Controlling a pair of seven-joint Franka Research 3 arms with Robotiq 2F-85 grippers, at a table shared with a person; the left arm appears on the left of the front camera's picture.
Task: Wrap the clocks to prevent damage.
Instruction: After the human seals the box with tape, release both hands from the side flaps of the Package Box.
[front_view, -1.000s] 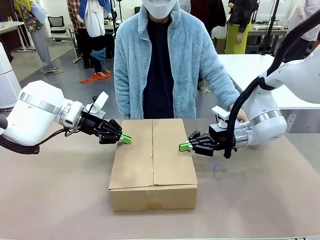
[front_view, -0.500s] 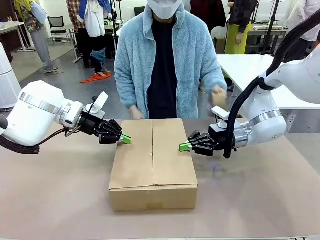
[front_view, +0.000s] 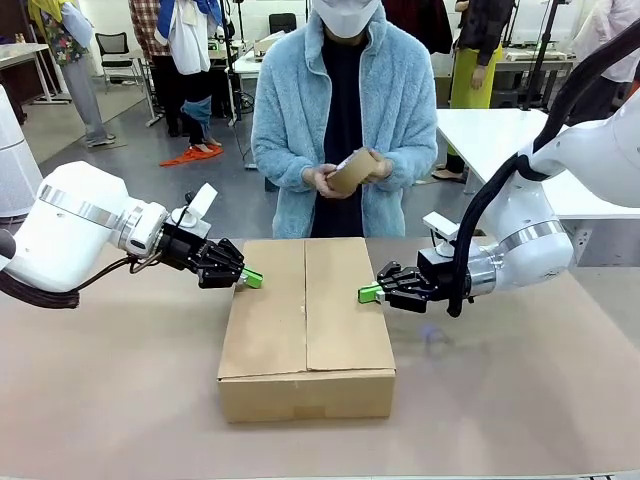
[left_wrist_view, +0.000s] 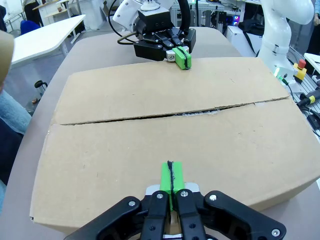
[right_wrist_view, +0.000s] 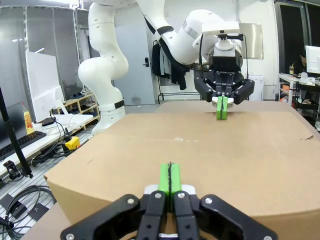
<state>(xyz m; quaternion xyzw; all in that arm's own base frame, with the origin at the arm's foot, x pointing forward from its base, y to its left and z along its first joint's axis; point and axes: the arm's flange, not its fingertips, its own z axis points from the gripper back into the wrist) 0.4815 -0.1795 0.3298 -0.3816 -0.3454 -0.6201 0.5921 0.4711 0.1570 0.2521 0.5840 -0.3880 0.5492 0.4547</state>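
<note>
A closed brown cardboard box (front_view: 305, 325) lies in the middle of the table with its two top flaps meeting along a centre seam. My left gripper (front_view: 251, 278) is shut, its green pads pressed together at the box's left top edge. From the opposite side, my right gripper (front_view: 368, 293) is shut too, its tips at the box's right top edge. The left wrist view looks across the box top (left_wrist_view: 170, 120) from my own shut fingertips (left_wrist_view: 171, 180) to the right gripper (left_wrist_view: 182, 57) beyond. The person holds a brown roll of tape (front_view: 352, 171) in both hands at chest height. No clocks are visible.
The person in a light blue fleece (front_view: 345, 110) stands at the far table edge behind the box. Bare tan tabletop (front_view: 520, 390) lies on both sides of the box. A white table (front_view: 500, 135) stands at the back right.
The person has stepped slightly right and raised both hands from the table edge, now holding a brown tape roll at the chest. Both grippers and the box have stayed still.
</note>
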